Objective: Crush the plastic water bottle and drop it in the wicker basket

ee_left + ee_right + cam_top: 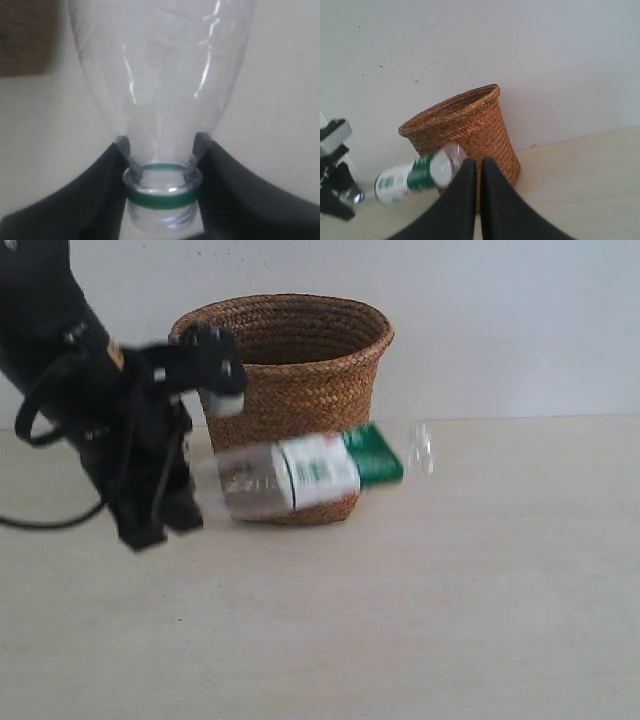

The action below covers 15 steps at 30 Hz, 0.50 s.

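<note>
One clear plastic water bottle [290,476], neck pinched in the left gripper [161,152], hangs sideways mid-frame before the brown wicker basket [300,370]. The right gripper [474,167] is closed tight.

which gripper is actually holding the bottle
The left gripper: its jaws clamp the plastic water bottle at the neck. The right gripper has its jaws closed together with nothing between them.

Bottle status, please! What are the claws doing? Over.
Left claw shut on plastic water bottle, at neck. Right claw shut, empty. Bottle sideways, outside wicker basket. Nothing blocking.
</note>
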Tool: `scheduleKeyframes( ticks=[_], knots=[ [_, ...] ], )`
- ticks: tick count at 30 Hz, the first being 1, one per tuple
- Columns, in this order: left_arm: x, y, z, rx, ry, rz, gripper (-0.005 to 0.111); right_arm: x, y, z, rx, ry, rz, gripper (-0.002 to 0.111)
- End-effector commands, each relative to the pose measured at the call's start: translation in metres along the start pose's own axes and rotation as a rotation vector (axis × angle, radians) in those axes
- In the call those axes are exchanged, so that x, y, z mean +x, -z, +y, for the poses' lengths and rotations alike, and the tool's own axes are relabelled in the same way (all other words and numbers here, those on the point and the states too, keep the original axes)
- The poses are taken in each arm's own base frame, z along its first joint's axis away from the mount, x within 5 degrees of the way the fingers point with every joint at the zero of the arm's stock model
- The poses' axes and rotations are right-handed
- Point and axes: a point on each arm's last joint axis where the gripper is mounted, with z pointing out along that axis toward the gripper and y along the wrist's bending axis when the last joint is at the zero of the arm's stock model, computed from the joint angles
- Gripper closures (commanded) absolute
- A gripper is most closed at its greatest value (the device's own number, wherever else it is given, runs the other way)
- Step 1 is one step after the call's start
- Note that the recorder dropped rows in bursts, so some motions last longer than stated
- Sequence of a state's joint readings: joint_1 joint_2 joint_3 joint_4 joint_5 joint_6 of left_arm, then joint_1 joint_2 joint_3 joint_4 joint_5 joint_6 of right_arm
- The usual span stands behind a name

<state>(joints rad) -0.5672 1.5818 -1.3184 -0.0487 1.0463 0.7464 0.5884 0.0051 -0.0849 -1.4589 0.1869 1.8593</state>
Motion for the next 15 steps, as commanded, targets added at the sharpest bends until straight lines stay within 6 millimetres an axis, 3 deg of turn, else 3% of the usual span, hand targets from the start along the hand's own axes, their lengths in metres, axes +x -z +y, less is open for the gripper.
scheduleKeyframes(
  ticks=[1, 4, 7, 12, 15],
  knots=[
    [-0.027, 0.083, 0.035, -0.425, 0.05, -0.294, 0.059, 0.001, 0.0, 0.0, -0.001, 0.014, -0.002, 0.109],
    [-0.037, 0.132, 0.06, -0.715, 0.166, -0.442, 0.024, 0.001, 0.0, 0.0, -0.001, 0.014, -0.002, 0.109],
    [-0.028, 0.149, 0.071, -0.821, 0.384, -0.407, 0.005, 0.001, 0.0, 0.0, -0.001, 0.014, -0.002, 0.109],
    [-0.007, 0.133, 0.065, -0.73, 0.438, -0.107, 0.001, 0.001, 0.0, 0.0, -0.001, 0.014, -0.002, 0.109],
    [-0.005, 0.125, 0.055, -0.594, 0.439, -0.047, 0.001, 0.001, 0.0, 0.0, -0.001, 0.014, -0.002, 0.109]
  ],
)
